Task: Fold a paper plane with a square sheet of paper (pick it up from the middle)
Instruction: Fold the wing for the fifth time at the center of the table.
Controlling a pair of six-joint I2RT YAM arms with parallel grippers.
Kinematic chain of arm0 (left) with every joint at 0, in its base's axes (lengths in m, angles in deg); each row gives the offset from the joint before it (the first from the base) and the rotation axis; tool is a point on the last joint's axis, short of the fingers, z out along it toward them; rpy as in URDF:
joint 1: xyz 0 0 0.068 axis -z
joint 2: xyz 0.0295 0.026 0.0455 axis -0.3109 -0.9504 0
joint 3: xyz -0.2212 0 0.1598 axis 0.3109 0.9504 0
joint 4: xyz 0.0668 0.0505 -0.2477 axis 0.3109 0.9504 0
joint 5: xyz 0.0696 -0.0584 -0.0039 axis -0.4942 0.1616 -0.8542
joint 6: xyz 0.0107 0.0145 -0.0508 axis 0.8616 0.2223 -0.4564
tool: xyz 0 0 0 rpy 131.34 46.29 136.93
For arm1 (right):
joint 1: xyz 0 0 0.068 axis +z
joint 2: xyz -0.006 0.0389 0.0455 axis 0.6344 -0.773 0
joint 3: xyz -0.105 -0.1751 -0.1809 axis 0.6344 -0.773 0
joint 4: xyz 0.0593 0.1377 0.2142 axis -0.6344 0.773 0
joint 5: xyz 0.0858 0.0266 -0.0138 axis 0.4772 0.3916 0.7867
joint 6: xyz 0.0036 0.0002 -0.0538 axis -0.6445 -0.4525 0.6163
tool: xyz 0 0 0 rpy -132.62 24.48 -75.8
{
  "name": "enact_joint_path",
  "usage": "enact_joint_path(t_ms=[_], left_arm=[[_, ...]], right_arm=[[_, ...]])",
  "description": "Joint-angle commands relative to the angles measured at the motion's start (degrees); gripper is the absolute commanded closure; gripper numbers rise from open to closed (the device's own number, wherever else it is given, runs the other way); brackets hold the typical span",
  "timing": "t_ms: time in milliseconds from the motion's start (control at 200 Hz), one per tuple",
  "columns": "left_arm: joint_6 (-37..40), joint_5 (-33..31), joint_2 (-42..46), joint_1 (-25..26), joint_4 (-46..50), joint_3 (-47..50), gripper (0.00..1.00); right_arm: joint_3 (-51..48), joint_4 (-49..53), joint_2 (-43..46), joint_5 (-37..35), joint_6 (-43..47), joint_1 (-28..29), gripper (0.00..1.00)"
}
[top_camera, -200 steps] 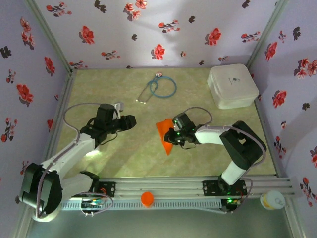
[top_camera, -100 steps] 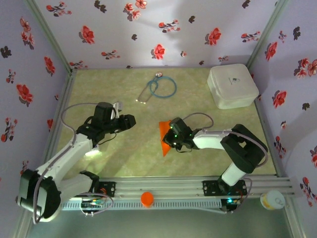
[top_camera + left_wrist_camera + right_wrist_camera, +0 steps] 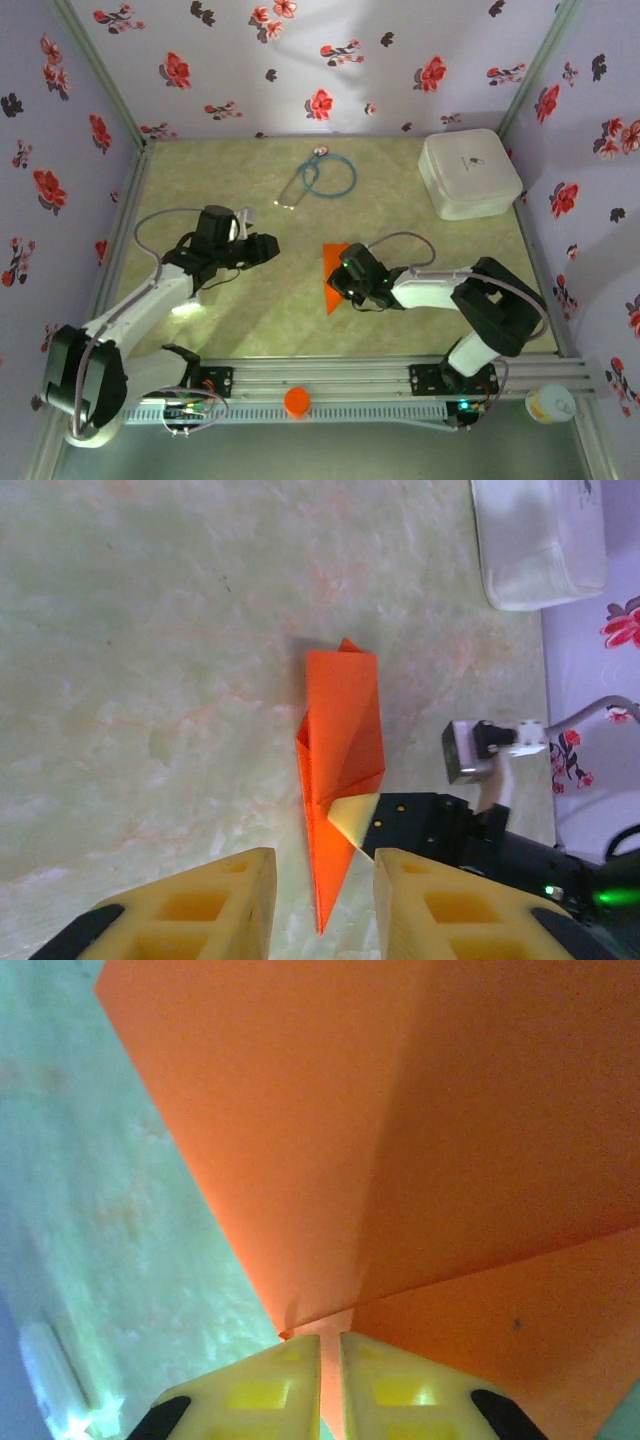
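Flowered walls (image 3: 250, 70) close in on three sides of the pale green marbled table (image 3: 300, 330). The two arms are the biggest things on it. The left arm (image 3: 140, 300) rises from its base at the near edge and bends toward the middle, and the right arm (image 3: 480, 300) folds back on itself and lies low, reaching leftward across the surface.

A white rounded box (image 3: 470, 172) sits in the far right corner, well apart from both arms. A teal stethoscope (image 3: 310, 172) lies looped near the far wall, about midway across.

The paper plane (image 3: 331, 290) lies near the middle of the table between the two arms. It is bright orange paper folded to a long point that aims at the near edge, with its wide end toward the far wall. From the left wrist its creases are plain to see (image 3: 340, 720).

The right gripper (image 3: 338, 280) is down on the plane's right side. Its yellow fingers (image 3: 270, 1390) are pinched almost together, with the orange edge caught between them — but they are opening to let go of the paper.

The left gripper (image 3: 268, 246) hangs to the left of the plane, apart from it. Its jaws stand open with a clear gap and grasp nothing.

A small round orange cap (image 3: 297, 401) rests on the rail at the near edge between the bases — and a little pale tub (image 3: 550, 402) stands past the right end of that rail.
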Motion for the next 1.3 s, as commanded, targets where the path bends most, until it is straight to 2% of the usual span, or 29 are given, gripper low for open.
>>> enact_joint_path(t_ms=[0, 80, 240, 470, 585, 765, 905, 990, 1085, 1250, 1295], left_arm=[[-0.53, 2.59, -3.36, 1.32, -2.62, -2.72, 0.71], [-1.08, 2.81, -6.62, 2.42, -3.60, -4.12, 0.74], [-1.65, 3.25, -12.52, 5.64, -5.39, -7.52, 0.79], [-2.36, 3.23, -20.45, 11.31, -6.65, -11.79, 0.85], [-2.62, 3.31, -24.12, 13.80, -6.69, -14.06, 0.86], [-3.02, 3.29, -29.74, 15.42, -5.40, -18.21, 0.88], [-3.81, 3.34, -33.15, 15.86, -5.01, -20.76, 0.88], [-3.92, 3.33, -34.66, 15.97, -5.02, -21.75, 0.88], [-3.76, 3.32, -36.37, 15.95, -4.28, -22.74, 0.87], [-3.56, 4.85, -39.29, 15.95, -4.74, -24.00, 0.89], [-3.64, 4.67, -39.77, 15.95, -4.91, -23.93, 0.89]], right_arm=[[0.50, 0.23, 4.42, -4.02, 1.54, -0.26, 0.85], [0.29, 2.82, 6.01, -4.17, 2.59, -1.56, 0.84], [-3.10, 1.30, 8.49, -3.38, 2.61, -4.30, 0.84], [-5.29, 2.30, 12.51, -3.91, 5.44, -5.45, 0.84], [-5.33, 6.80, 15.21, -6.89, 6.86, -5.46, 0.84], [-8.82, 6.77, 21.89, -9.40, 8.77, -5.92, 0.84], [-10.28, 11.90, 28.03, -13.22, 9.72, -5.93, 0.73], [-10.39, 14.58, 30.50, -13.43, 12.28, -6.09, 0.71], [-10.81, 16.21, 32.92, -13.70, 12.81, -6.35, 0.63], [-15.78, 7.61, 37.07, -10.13, 13.80, -6.58, 0.45], [-16.19, 7.64, 37.93, -10.28, 12.85, -6.61, 0.44]])
